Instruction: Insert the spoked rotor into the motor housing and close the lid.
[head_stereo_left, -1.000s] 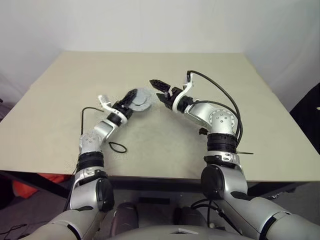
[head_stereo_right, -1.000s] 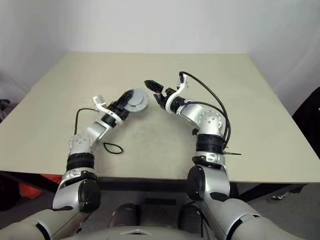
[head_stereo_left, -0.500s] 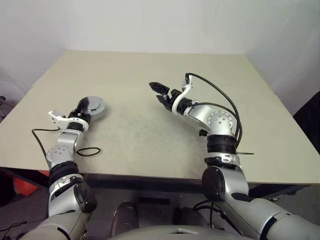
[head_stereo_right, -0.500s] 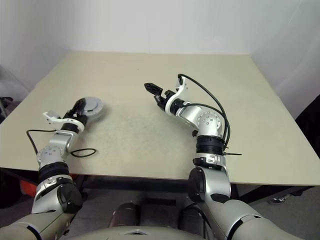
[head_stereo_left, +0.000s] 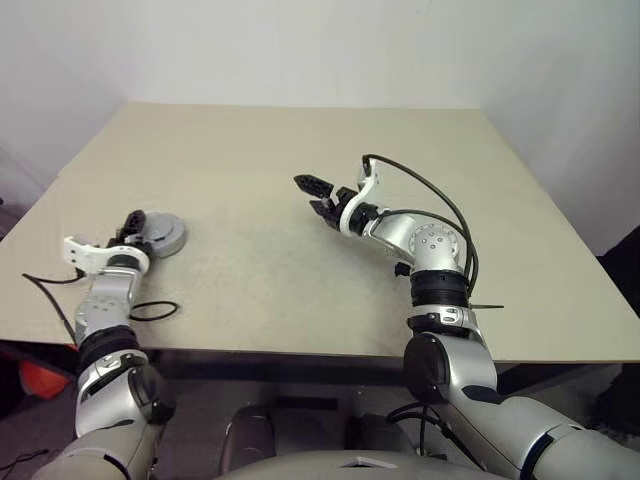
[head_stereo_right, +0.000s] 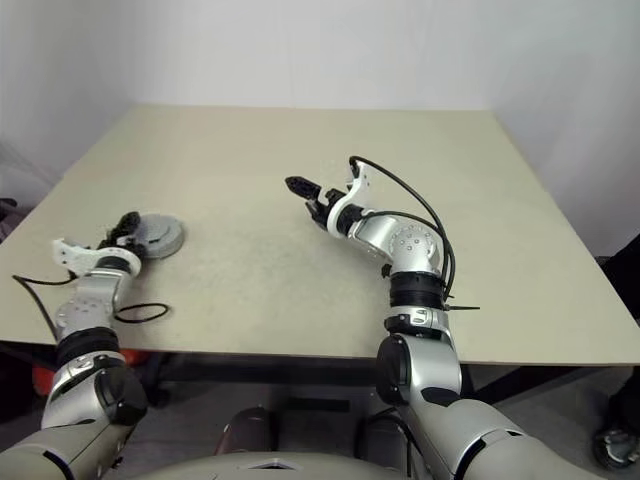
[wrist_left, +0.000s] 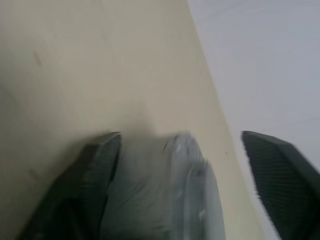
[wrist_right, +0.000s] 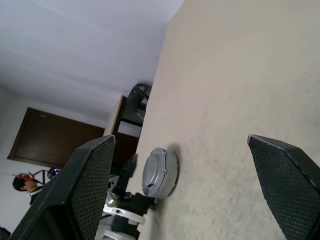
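Left-eye view: at the near left of the beige table (head_stereo_left: 330, 160), the round grey metal motor unit with its flat dark-grey scalloped lid (head_stereo_left: 158, 234) lies flat, and the left end effector (head_stereo_left: 133, 226) sits right at its near edge with fingers spread wide, apparently no longer gripping it. A thin black cable loop of the left arm shows nearer the table's front edge. Mid-table, the right end effector (head_stereo_left: 318, 193) hovers wide open and empty. To finish this release well, the left arm should probably draw straight back along its own fingers, so neither pad drags the unit or lifts the lid. Compared with a second ago, the unit has travelled from the table's centre, beside the right end effector, out to the left, and the left fingers have parted.
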